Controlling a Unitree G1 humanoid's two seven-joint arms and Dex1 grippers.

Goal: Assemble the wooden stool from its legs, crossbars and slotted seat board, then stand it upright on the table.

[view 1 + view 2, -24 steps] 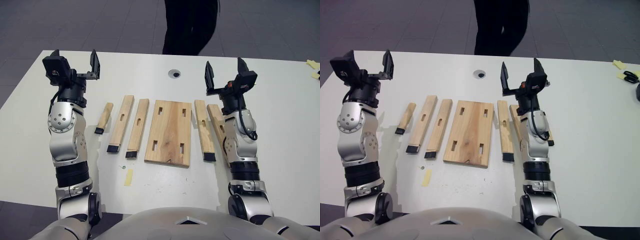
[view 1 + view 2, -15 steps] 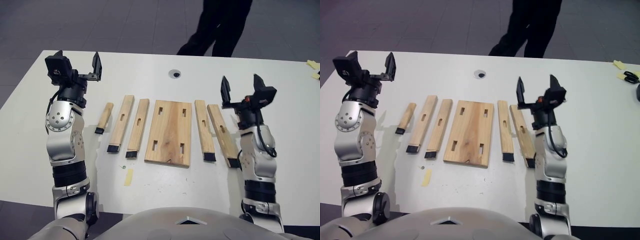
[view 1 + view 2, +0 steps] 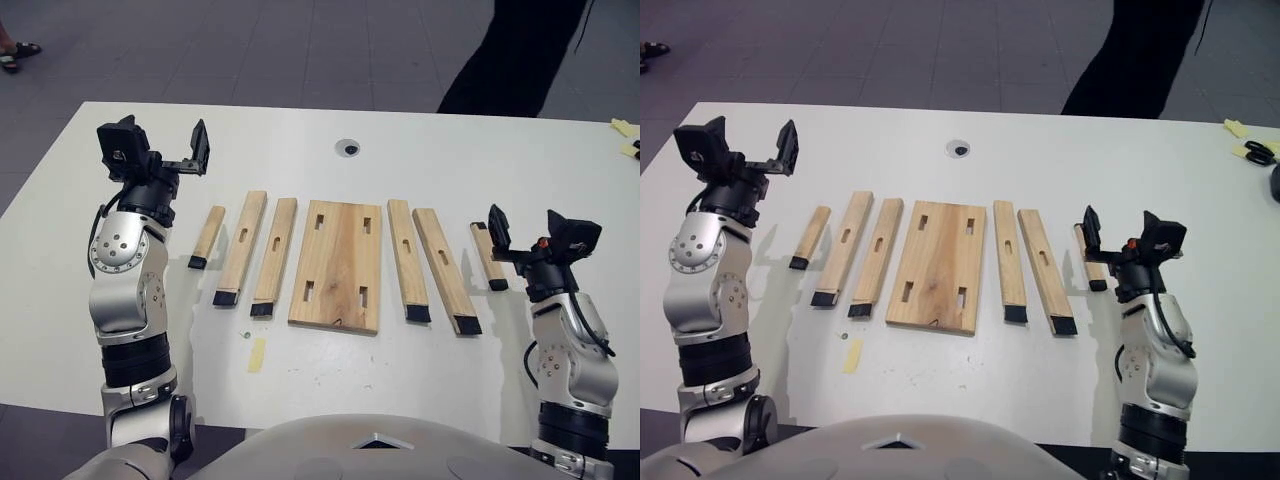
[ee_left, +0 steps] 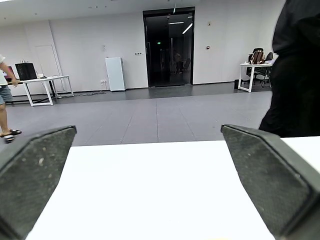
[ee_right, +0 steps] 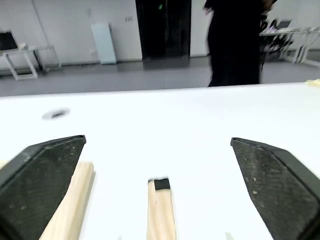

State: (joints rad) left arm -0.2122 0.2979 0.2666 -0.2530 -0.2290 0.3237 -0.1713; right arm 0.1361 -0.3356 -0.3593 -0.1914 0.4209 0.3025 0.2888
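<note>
Wooden, stiff, the short crossbar (image 3: 488, 258) probably lifts lightly; pinch its middle with your wide-open right tool (image 3: 533, 235).

Ahead of me: dark glass doorway (image 4: 168, 47) in white wall (image 4: 80, 45), light strips glowing inside. White cabinet (image 4: 115, 74) just beside doorway; white desk (image 4: 45, 78) beyond cabinet. Another desk (image 4: 248, 65) on doorway's opposite side. Grey floor (image 4: 150, 115) before doorway.

Open-plan office: desks (image 4: 42, 82), grey floor (image 4: 150, 117)
</note>
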